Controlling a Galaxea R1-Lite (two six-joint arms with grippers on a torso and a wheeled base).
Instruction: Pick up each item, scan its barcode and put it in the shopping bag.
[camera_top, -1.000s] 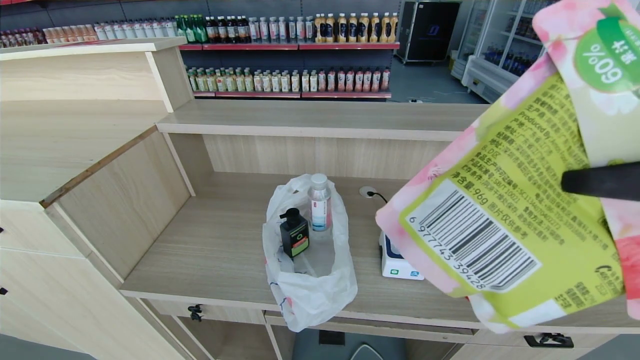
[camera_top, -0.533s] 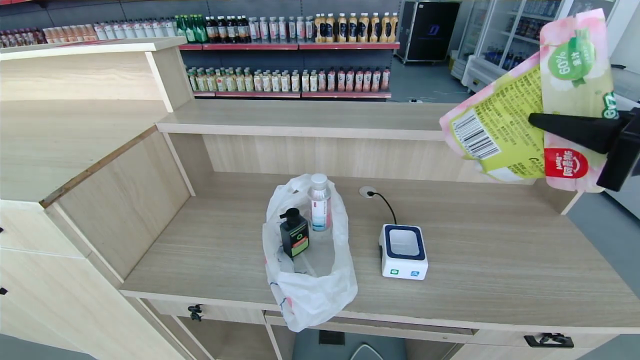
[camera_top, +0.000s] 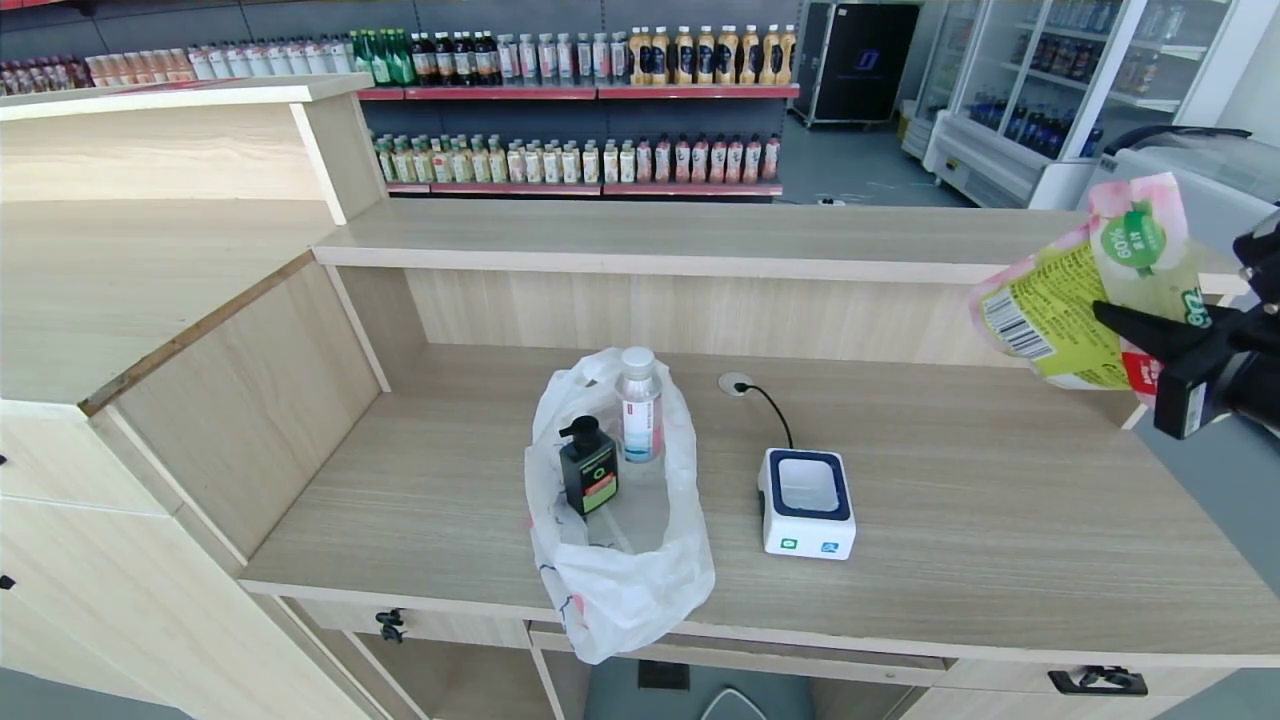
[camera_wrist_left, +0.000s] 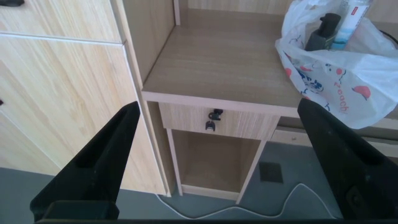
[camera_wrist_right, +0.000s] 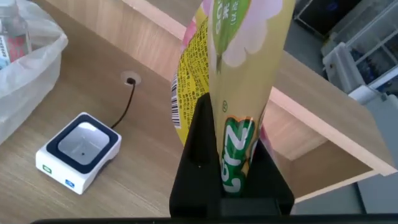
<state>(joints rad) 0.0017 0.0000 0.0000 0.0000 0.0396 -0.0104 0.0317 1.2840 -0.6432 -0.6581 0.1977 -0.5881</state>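
The right gripper (camera_top: 1128, 328) pinches a pink-and-green snack pouch (camera_top: 1085, 290) between its jaws, over the wooden counter's (camera_top: 1000, 520) far right end, well apart from the barcode scanner (camera_top: 806, 500) and shopping bag (camera_top: 610, 590). The glossy film pouch looks light, soft and slippery, so a flat sealed edge seems the surest hold. The left gripper (camera_wrist_left: 217, 155) has its jaws spread, empty.

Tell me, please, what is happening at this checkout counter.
The robot is mid-checkout. Its right jaws are shut on a pink and green snack pouch, held in the air by the right end of the counter, not yet over the scanner. The shopping bag beside the scanner holds a black pump bottle and a clear bottle. The left jaws are open and empty, high by the counter's front left.
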